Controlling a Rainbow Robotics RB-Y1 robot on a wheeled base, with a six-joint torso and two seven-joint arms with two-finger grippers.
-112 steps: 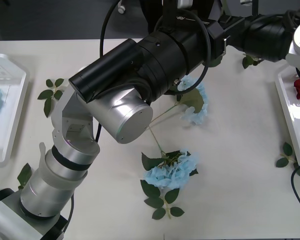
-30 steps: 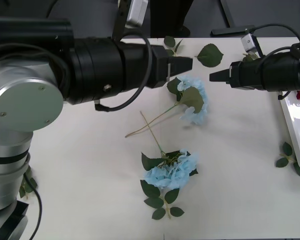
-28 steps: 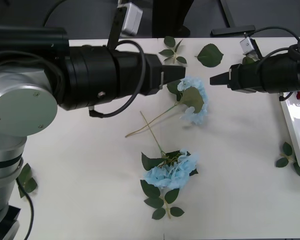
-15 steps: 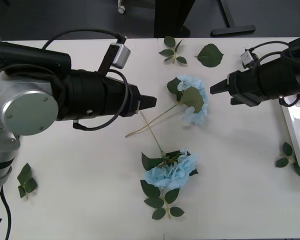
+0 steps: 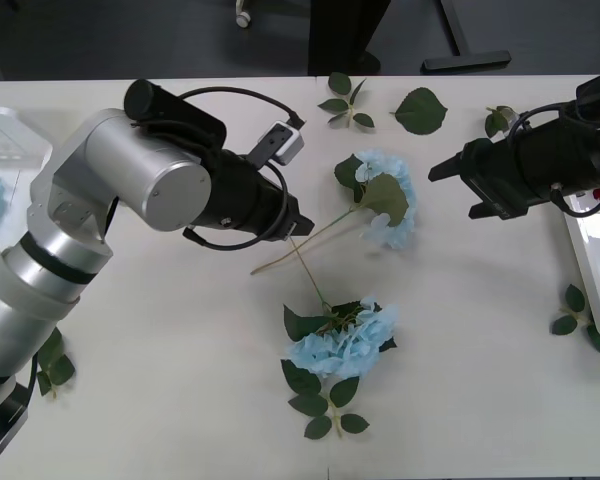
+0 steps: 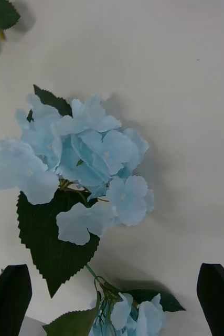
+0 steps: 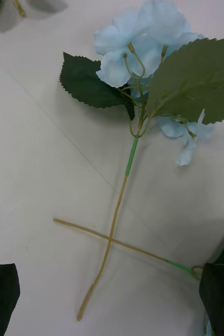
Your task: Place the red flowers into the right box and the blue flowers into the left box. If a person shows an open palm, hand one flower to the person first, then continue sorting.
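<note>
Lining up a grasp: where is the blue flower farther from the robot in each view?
Front view: far blue flower mid-table, stem slanting toward the left arm.
Left wrist view: ahead of the open left claw, its stem crossing the other stem.
Right wrist view: centred ahead of the open right claw.
Shared landmark: its large serrated leaf.

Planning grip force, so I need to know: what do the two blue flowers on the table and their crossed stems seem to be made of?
Both blue flowers look like artificial matte fabric: flat thin petals and stiff, evenly serrated leaves. The stems look like thin wire or plastic, with a green coating that stops short of the tan ends. Probably light and springy.
</note>
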